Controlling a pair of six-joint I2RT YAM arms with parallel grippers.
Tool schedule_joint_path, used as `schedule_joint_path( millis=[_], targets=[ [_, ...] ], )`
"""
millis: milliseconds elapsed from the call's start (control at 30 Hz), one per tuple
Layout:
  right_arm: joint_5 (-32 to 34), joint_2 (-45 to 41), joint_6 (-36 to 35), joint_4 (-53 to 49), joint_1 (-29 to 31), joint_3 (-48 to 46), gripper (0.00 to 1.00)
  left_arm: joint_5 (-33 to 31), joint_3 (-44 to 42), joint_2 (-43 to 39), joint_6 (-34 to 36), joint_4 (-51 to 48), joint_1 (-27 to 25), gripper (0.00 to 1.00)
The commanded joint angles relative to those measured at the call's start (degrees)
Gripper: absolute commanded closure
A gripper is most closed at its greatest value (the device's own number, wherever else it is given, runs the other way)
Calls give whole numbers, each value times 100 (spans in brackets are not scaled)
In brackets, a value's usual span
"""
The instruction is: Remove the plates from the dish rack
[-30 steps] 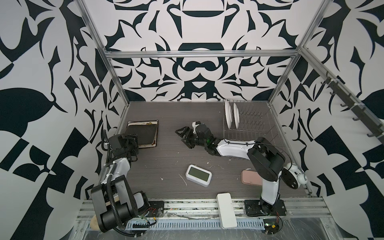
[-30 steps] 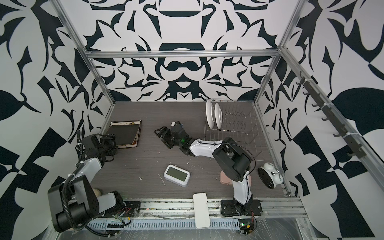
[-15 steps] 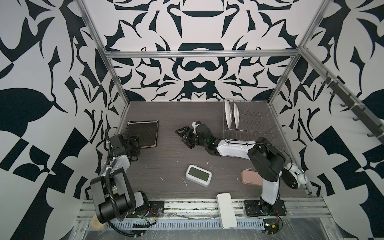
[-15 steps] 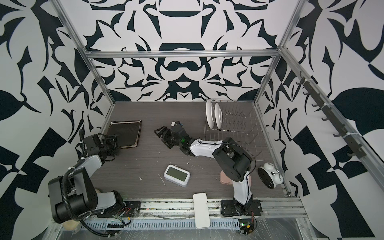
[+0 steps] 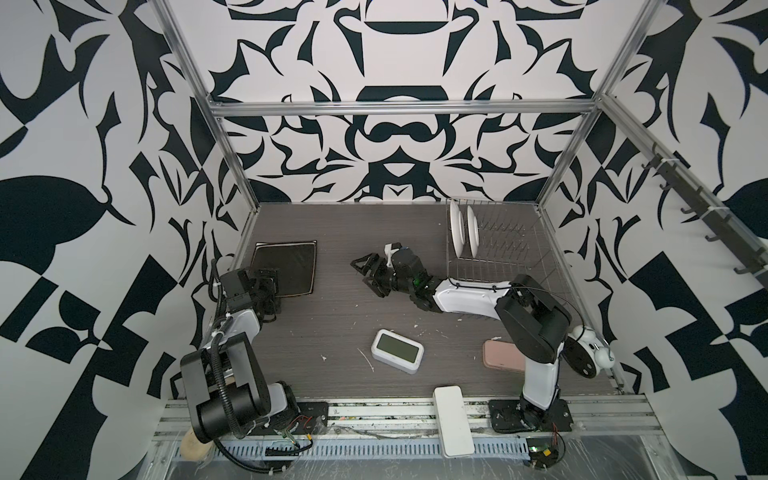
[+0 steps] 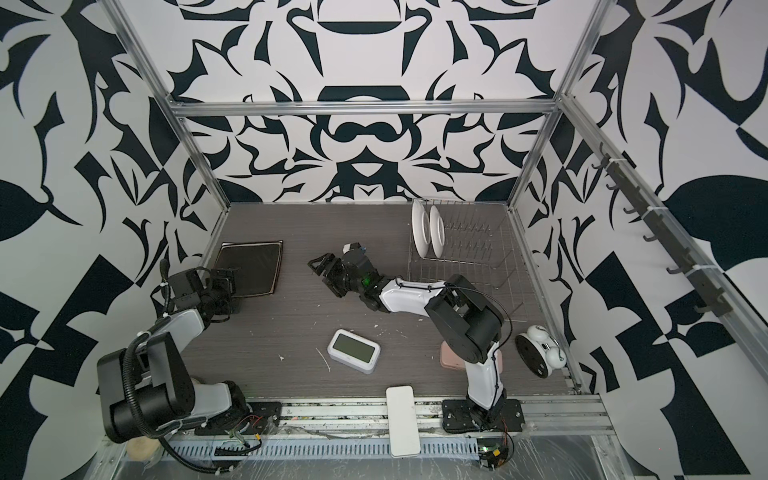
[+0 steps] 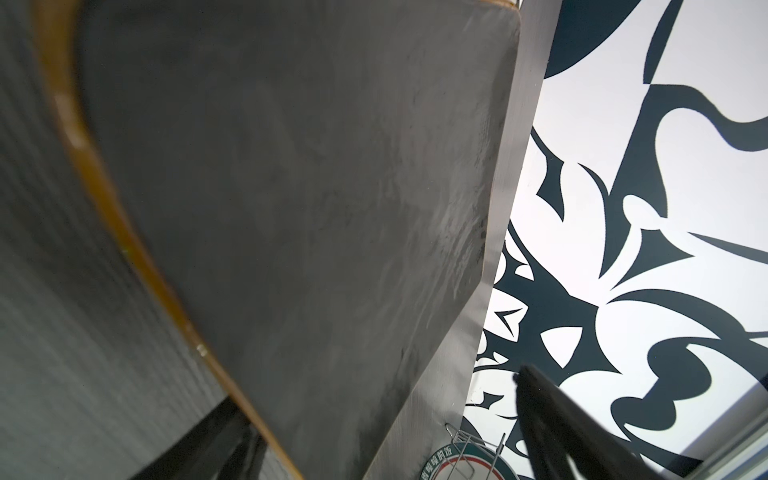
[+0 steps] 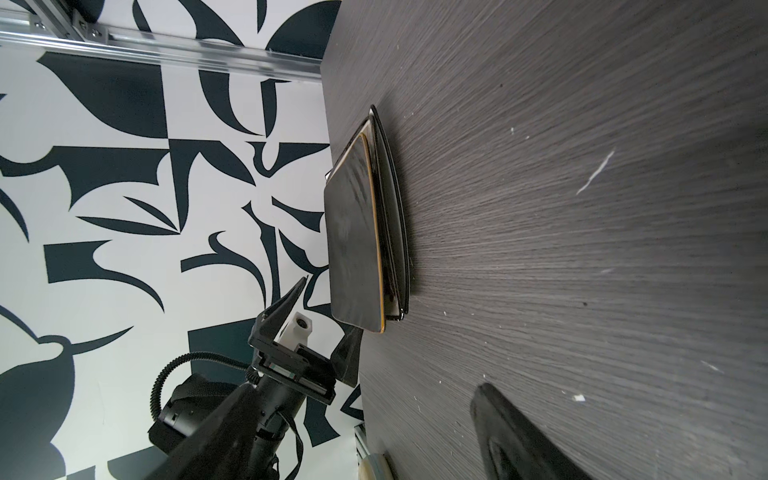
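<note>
Plates, two of them white round plates (image 5: 457,232) (image 6: 419,232), stand upright on edge side by side at the left end of the silver wire dish rack (image 5: 511,257) (image 6: 469,257), which sits at the back right of the dark wood-grain table (image 5: 332,316). A stack of dark square plates (image 5: 289,270) (image 6: 249,268) (image 8: 353,241), the top one edged in tan, lies flat at the back left of the table. The left gripper (image 5: 272,286) (image 6: 226,286) (image 8: 330,307) sits at the stack's near corner. Its fingers are spread wide and grasp nothing, with one fingertip just beside the top plate's corner. The right gripper (image 5: 368,276) (image 6: 326,274) hangs low over the middle of the table, between stack and rack, with its fingers wide apart and empty
</note>
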Motion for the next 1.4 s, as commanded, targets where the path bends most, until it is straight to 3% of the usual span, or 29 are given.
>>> schedule_joint_path(
  millis=[0,200,800,1367],
  targets=[
    [56,-382,-84,118,35,-16,16,-1,187,-22,37,20,16,5],
    [57,-413,-101,94,30,-29,16,-63,242,-45,93,-233,20,0],
    [130,-663,-160,-55,30,-192,16,-169,295,-279,266,-845,18,1],
    [462,-1600,-520,-661,35,-585,16,-152,198,-1703,371,-1705,22,1]
  ],
)
